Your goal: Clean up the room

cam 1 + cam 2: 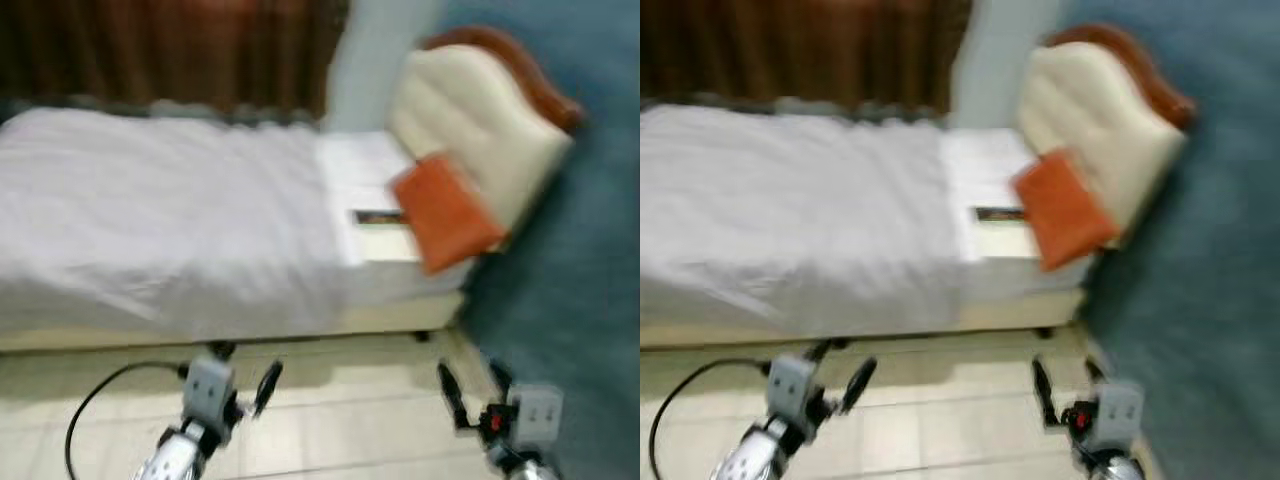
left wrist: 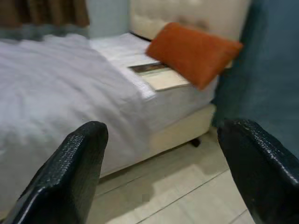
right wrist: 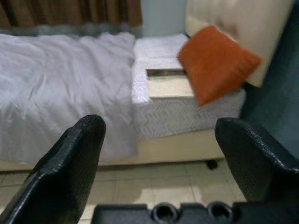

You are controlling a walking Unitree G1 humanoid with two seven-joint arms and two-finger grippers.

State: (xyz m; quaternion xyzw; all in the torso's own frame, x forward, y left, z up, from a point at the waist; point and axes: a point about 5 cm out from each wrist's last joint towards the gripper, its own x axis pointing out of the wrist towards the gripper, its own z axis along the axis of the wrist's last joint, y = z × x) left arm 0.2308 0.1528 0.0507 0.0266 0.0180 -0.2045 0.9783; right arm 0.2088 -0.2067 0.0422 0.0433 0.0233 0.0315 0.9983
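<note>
A bed [image 1: 150, 220] with a rumpled white duvet stands ahead of me. An orange cushion [image 1: 445, 210] leans at the bed's head end against a cream padded headboard [image 1: 470, 125]. A flat book or card [image 1: 385, 232] lies on the mattress beside the cushion. My left gripper [image 1: 248, 380] is high above the floor tiles, open and holding nothing. My right gripper [image 1: 472, 392] is also high above the tiles, open and holding nothing. Both wrist views look between wide-spread fingers [image 2: 70, 172] at the bed and the cushion [image 3: 215, 63].
Brown curtains [image 1: 170, 50] hang behind the bed. A teal wall [image 1: 580, 260] rises at the right, close to the bed's head end. Pale floor tiles [image 1: 340, 420] run along the bed's near side. A black cable [image 1: 95, 400] loops by my left arm.
</note>
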